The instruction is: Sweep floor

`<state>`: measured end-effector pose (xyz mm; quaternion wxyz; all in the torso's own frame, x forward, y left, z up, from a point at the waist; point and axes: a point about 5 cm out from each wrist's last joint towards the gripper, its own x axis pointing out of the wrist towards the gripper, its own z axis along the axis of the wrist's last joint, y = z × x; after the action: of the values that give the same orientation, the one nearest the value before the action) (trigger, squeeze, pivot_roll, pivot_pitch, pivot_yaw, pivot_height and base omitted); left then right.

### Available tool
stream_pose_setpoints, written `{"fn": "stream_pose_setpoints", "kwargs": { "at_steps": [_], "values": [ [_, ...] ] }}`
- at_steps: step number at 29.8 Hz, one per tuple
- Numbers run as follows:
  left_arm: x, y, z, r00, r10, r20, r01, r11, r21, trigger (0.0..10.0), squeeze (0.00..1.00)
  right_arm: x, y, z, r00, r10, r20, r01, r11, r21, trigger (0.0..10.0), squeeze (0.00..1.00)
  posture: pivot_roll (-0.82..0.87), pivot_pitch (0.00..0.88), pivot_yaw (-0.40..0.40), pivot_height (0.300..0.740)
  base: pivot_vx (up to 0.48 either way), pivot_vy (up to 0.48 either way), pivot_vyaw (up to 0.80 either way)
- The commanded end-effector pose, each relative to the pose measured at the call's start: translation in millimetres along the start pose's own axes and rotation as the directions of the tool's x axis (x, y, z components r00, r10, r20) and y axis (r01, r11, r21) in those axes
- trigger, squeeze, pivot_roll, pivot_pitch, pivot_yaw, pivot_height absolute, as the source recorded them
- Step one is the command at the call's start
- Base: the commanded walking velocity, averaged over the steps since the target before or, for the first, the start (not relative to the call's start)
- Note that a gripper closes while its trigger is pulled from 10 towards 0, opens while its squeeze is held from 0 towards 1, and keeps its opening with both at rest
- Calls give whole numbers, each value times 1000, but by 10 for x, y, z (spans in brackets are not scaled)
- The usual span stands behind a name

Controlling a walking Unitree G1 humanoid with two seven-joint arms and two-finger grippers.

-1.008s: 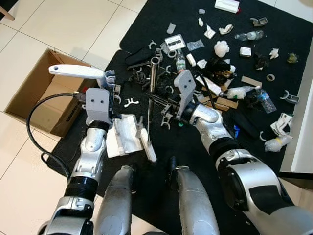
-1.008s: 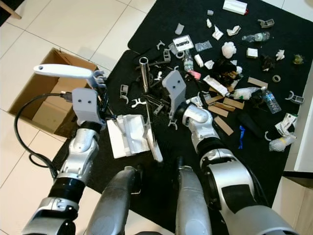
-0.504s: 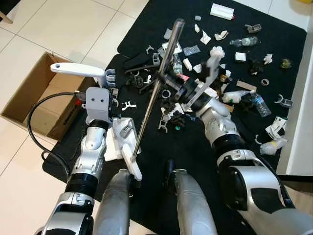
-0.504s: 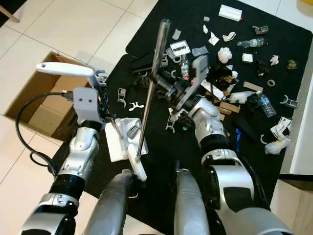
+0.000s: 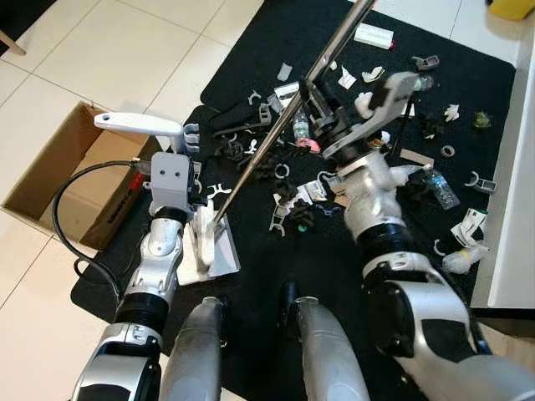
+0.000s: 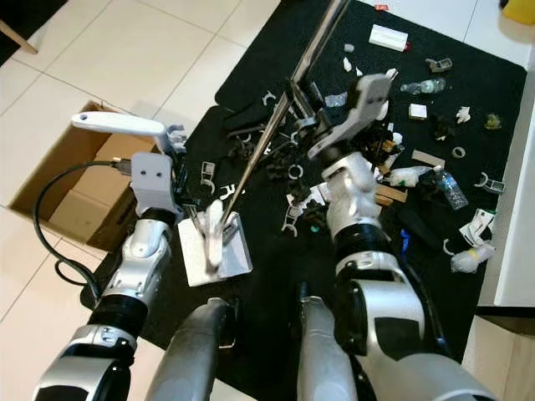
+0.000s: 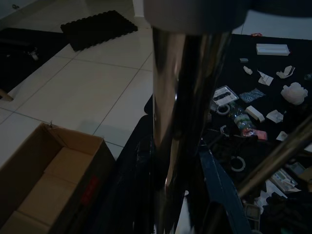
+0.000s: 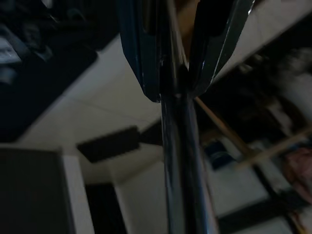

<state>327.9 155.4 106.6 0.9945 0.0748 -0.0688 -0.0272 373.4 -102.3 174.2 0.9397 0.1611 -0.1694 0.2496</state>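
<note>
My right gripper (image 5: 314,98) is shut on the broom's silver pole (image 5: 276,138), held high over the black mat (image 5: 251,33). The pole slants down to the white broom head (image 5: 205,238), which rests on the white dustpan (image 5: 224,255). My left gripper (image 5: 185,138) is shut on the dustpan's upright metal pole (image 7: 185,112), just under its white handle (image 5: 138,125). In the right wrist view the fingers (image 8: 139,58) clamp the broom pole (image 8: 178,146). Litter (image 5: 368,159) lies scattered across the mat: plastic clips, bottles, paper scraps, cardboard strips.
An open cardboard box (image 5: 50,180) stands on the white tiles left of the mat. A black cable (image 5: 63,225) loops from my left wrist. My legs (image 5: 326,351) stand on the mat's near edge. A white wall edge (image 5: 514,209) borders the right side.
My right gripper has risen and swung the broom pole to a flatter slant. The broom head has slid left onto the dustpan. The left arm holds as before; the camera has shifted slightly.
</note>
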Motion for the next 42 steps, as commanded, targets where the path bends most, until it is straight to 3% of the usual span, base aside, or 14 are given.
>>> {"fn": "stream_pose_setpoints", "kwargs": {
  "at_steps": [1,7,14,18,19,23,42],
  "values": [
    [-44,-27,-59,1000,-8,-15,8,1000,0,10000,0,-48,-8,-46,1000,-26,-1,26,1000,-15,10000,0,138,293,-27,740,0,0,0],
    [-69,-10,-66,1000,-10,-13,10,1000,6,10000,0,-62,100,-136,999,-43,24,43,999,-15,10000,0,152,303,-21,740,0,0,0],
    [-85,-3,-78,1000,-13,-16,13,1000,10,10000,0,-74,260,-210,999,33,22,-31,994,-102,10000,0,165,313,-17,740,0,0,0],
    [-102,4,-79,1000,-14,-16,14,1000,14,10000,0,-134,394,-323,991,132,-29,-135,971,-196,10000,0,176,321,-13,740,0,0,0],
    [-109,12,-82,1000,-14,-17,14,1000,15,10000,0,-145,418,-340,988,147,-48,-154,955,-253,10000,0,179,325,-11,740,0,0,0],
    [-126,33,-93,1000,-12,-22,13,1000,18,10000,0,-152,424,-344,988,143,-52,-152,934,-323,10000,0,182,333,-9,740,0,0,0],
    [-187,45,-102,999,-9,-31,10,1000,19,10000,0,-387,627,-648,964,223,-143,-256,924,-284,10000,0,197,379,-4,740,0,0,0]
  ]
}}
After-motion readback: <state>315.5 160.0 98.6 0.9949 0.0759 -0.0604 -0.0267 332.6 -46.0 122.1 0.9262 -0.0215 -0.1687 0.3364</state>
